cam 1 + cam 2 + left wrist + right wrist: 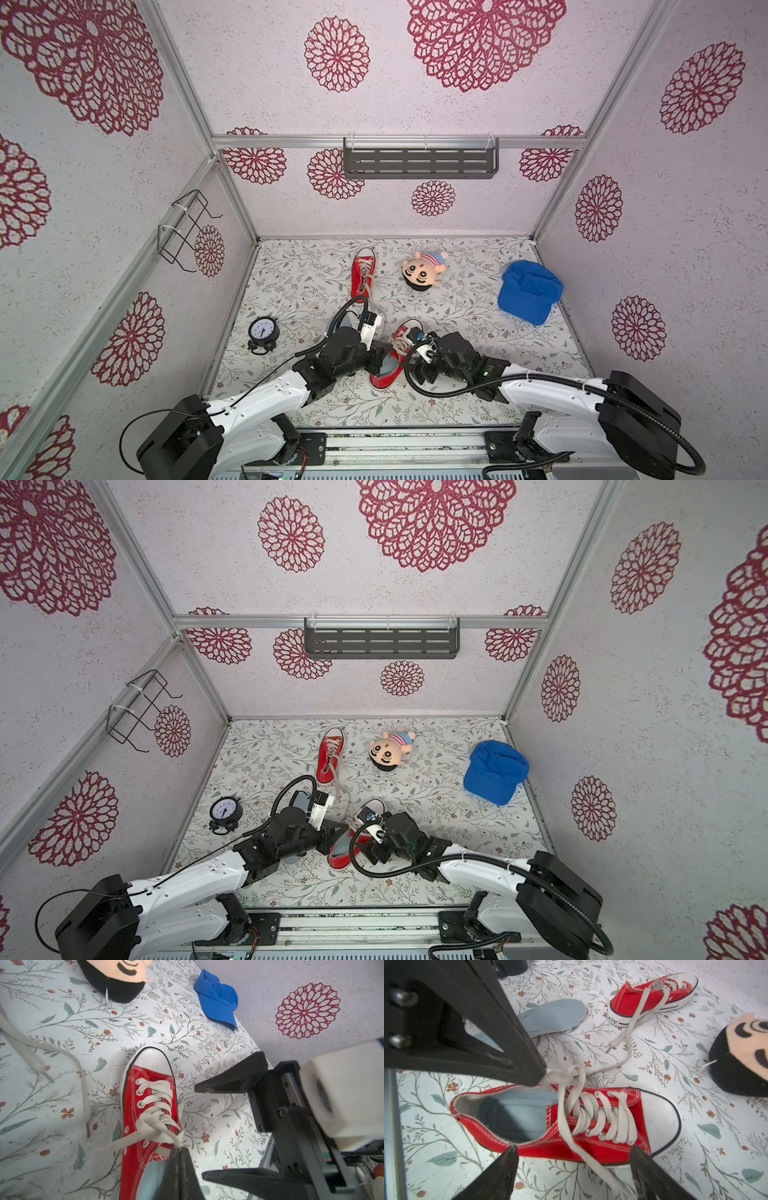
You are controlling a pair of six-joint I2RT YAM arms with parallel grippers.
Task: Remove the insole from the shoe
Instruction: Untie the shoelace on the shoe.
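With our left gripper [180, 1149] pinched shut on the flat white lace [568, 1076] and our right gripper [573, 1148] spread wide beside the red canvas sneaker [542, 1150], the pale blue foam insole [517, 1113] lying inside it looks light and floppy, so we'd pinch its heel edge.

Left arm [257, 395] reaches forward from the near edge and angles inward; right arm [544, 380] mirrors it from the other side. The two wrists sit close together near the middle, pitched down. Left gripper [180, 1151] — jaws pressed together, tips pinching a shoelace [151, 1122]. Right gripper [573, 1147] — jaws spread wide, nothing between them, the two fingers [232, 1078] held low just beside the left gripper's tips.
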